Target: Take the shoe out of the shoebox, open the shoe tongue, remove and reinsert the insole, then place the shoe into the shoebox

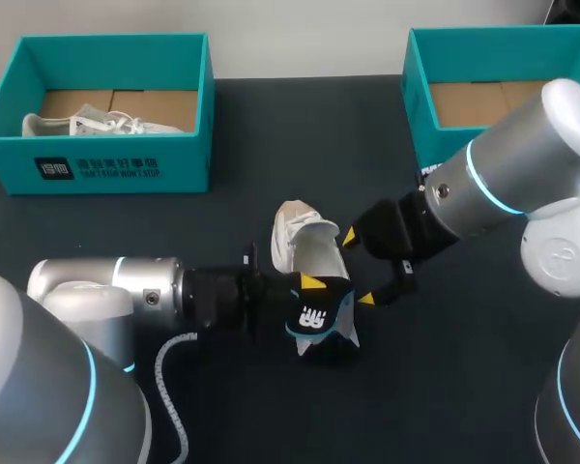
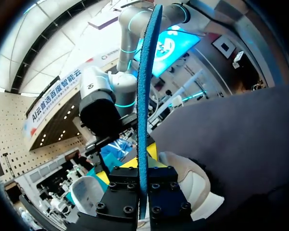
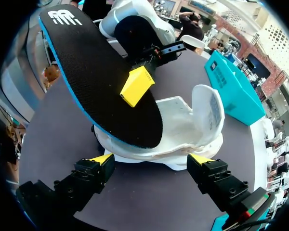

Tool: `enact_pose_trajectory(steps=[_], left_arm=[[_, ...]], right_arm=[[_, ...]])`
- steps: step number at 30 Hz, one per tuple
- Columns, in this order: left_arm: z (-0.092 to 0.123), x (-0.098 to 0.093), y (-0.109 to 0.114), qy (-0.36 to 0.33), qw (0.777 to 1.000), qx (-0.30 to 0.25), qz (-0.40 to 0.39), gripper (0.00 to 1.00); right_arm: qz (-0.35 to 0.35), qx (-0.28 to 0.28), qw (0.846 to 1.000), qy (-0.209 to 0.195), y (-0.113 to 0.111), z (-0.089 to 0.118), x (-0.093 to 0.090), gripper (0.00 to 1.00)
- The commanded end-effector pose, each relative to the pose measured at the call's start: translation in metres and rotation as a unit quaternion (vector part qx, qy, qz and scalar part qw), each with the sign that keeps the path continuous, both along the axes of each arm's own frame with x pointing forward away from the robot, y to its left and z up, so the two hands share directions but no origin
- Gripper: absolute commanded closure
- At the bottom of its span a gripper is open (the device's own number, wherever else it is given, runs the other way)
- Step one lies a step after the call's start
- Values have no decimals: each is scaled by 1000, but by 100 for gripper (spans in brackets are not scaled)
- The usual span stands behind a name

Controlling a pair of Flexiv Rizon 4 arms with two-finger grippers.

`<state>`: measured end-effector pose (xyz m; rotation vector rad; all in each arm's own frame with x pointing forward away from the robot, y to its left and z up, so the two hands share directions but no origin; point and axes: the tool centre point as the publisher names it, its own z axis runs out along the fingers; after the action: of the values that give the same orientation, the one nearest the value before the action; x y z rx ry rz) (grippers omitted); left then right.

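The shoe point(image 1: 304, 244) sits mid-table, opening up. The insole point(image 1: 321, 314) slants over it, pinched by the left claw point(image 1: 314, 288). The right claw point(image 1: 360, 268) is spread just beside the shoe, not gripping it. I judge that pushing the insole could slide the loose shoe or buckle the insole at the collar. The dark table point(image 1: 464, 387) looks smooth and gives little hold. The left box point(image 1: 116, 164) and right box point(image 1: 420, 116) stand well apart, but the claws are close and could knock.
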<state>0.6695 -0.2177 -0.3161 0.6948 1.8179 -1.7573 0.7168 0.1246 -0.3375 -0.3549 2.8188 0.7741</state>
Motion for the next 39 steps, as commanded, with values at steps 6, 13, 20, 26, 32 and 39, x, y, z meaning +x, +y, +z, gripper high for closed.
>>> enact_pose_trajectory(steps=[6, 13, 20, 26, 32, 39], left_arm=[[-13, 11, -4, -7, 1000, 23, 0, 100], [-23, 17, -2, -16, 999, 40, 6, 100], [-31, 28, -2, -18, 998, 53, 19, 100], [-31, 28, 2, -11, 998, 54, 25, 100], [-20, 25, 2, -11, 999, 49, 22, 59], [-12, 23, 1, -13, 999, 44, 15, 56]], right_arm=[[-1, -1, 1000, -1, 1, 0, -1, 0], [-1, -1, 1000, -1, 1, 0, -1, 0], [-1, -1, 1000, -1, 1, 0, -1, 0], [-1, -1, 1000, -1, 1, 0, -1, 0], [-1, -1, 1000, -1, 1, 0, -1, 0], [-1, -1, 1000, -1, 1, 0, -1, 0]])
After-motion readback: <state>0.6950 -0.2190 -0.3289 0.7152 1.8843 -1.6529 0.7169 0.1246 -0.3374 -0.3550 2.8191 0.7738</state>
